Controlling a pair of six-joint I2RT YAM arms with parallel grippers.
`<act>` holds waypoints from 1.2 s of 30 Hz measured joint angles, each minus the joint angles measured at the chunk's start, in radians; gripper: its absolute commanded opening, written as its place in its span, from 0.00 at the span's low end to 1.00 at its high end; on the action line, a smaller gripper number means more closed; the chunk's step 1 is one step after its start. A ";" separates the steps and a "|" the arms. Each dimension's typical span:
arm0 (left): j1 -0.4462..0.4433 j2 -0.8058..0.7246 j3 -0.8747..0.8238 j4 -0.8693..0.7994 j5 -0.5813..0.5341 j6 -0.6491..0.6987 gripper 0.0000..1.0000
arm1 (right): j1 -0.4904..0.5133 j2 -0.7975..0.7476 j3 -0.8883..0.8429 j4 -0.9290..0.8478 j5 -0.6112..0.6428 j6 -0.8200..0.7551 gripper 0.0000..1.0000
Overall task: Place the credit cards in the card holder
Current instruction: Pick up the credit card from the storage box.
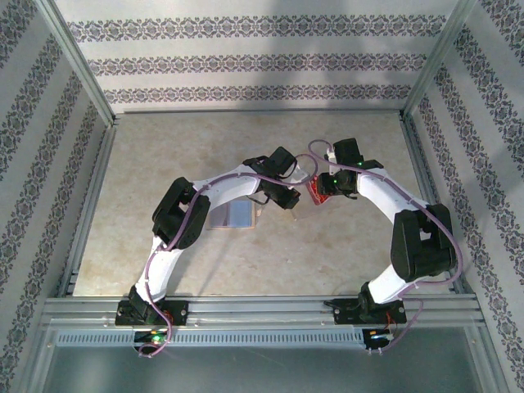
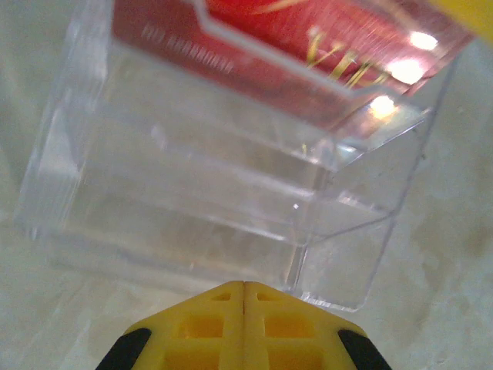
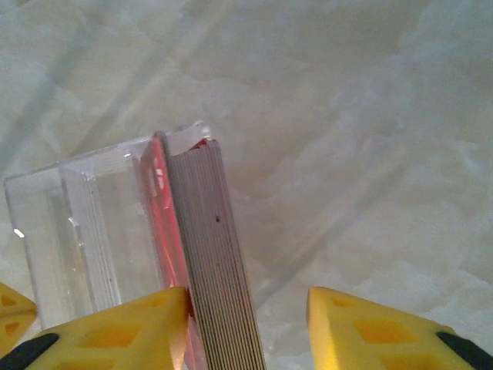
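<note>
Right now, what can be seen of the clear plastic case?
The clear plastic case is a glossy transparent box with stepped tiers inside, apparently resting on the pale marbled table. A stack of red cards with gold lettering stands at one end. The open right end effector straddles that stack; the shut left end effector points at the case's clear wall, close to it.

The credit cards point(image 3: 216, 254) between the right pincer point(image 3: 248, 301) and its matt yellow plastic fingers point(image 3: 123, 324) have glossy red faces, dull grey edges; the clear case point(image 2: 192, 200) ahead of the left pincer point(image 2: 244, 289) is smooth glossy plastic
</note>
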 measured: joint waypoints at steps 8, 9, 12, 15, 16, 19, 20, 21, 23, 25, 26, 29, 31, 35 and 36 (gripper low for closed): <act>0.000 0.010 -0.023 -0.008 -0.035 0.003 0.00 | 0.005 -0.048 0.000 -0.022 0.036 -0.001 0.30; 0.000 0.010 -0.023 -0.008 -0.036 0.003 0.00 | 0.005 -0.051 0.000 -0.022 0.038 -0.001 0.29; 0.000 0.010 -0.023 -0.008 -0.039 0.003 0.00 | 0.014 -0.050 0.000 -0.026 0.043 -0.004 0.28; 0.000 0.010 -0.023 -0.008 -0.039 0.003 0.00 | 0.027 -0.050 0.000 -0.030 0.046 -0.008 0.25; 0.000 0.010 -0.024 -0.008 -0.039 0.003 0.00 | 0.027 -0.050 0.000 -0.031 0.047 -0.012 0.22; 0.000 0.010 -0.026 -0.008 -0.039 0.004 0.00 | 0.034 -0.050 0.000 -0.034 0.050 -0.020 0.12; 0.000 0.010 -0.026 -0.008 -0.040 0.004 0.00 | 0.035 -0.050 0.000 -0.036 0.051 -0.024 0.09; 0.000 0.010 -0.026 -0.008 -0.040 0.004 0.00 | 0.036 -0.050 0.000 -0.037 0.050 -0.023 0.06; 0.000 0.009 -0.031 -0.008 -0.040 0.007 0.00 | 0.038 -0.050 0.000 -0.037 0.050 -0.025 0.00; 0.000 0.009 -0.037 -0.008 -0.040 0.007 0.00 | 0.038 -0.050 0.000 -0.037 0.047 -0.026 0.00; 0.000 0.009 -0.042 -0.008 -0.040 0.007 0.00 | 0.038 -0.050 0.000 -0.037 0.045 -0.026 0.00; 0.000 0.009 -0.054 -0.008 -0.042 0.007 0.00 | 0.038 -0.050 0.000 -0.037 0.039 -0.026 0.00; 0.000 0.007 -0.061 -0.008 -0.046 0.008 0.00 | 0.038 -0.051 0.000 -0.037 0.031 -0.026 0.00; 0.000 -0.019 -0.089 -0.008 -0.061 0.015 0.00 | 0.038 -0.066 0.000 -0.039 0.012 -0.025 0.00; 0.000 -0.031 -0.098 -0.008 -0.064 0.019 0.00 | 0.038 -0.073 0.000 -0.041 0.008 -0.025 0.00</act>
